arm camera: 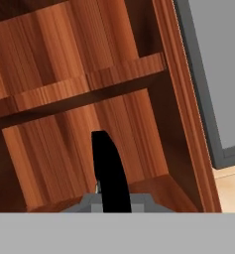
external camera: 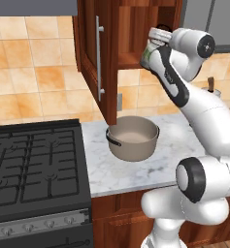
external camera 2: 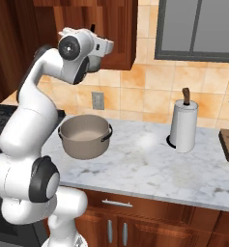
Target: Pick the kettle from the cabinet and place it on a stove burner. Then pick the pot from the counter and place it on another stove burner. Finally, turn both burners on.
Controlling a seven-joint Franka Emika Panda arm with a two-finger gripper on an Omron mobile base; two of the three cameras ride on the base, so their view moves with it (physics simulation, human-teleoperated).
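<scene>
**A:** You're on the first step: the kettle (external camera: pixel 148 54) out of the cabinet (external camera: pixel 127 30). Your claw (external camera: pixel 156 37) is up at the open cabinet, with the door (external camera: pixel 93 48) swung wide to its left.

**B:** Clenched or released?

**A:** Clenched. In the hand view a thin black arch (arm camera: pixel 106 163) stands right at the fingertips, and I read that as the kettle's handle in your grip. The kettle sits at the front lip of the shelf, just under the hand. I can't tell whether its base is resting on the wood or has lifted clear.

**B:** And the rest of the job?

**A:** Nothing else is done. The pot (external camera: pixel 133 138) sits on the counter (external camera: pixel 136 174), just beside the stove (external camera: pixel 36 160) and almost directly below you. The grates are bare, and the knobs (external camera: pixel 39 225) look untouched along the front.

**B:** So what does the next move call for?

**A:** Draw the kettle straight out toward you first, so it clears the shelf and the cabinet's side wall. Then swing left and down to a burner (external camera: pixel 51 181). Watch the open door, because it hangs between you and the stove. Carry the kettle out in front of it, not through it. Keep above the pot's rim too. A thin handle lets the kettle swing, so go gently.
</scene>
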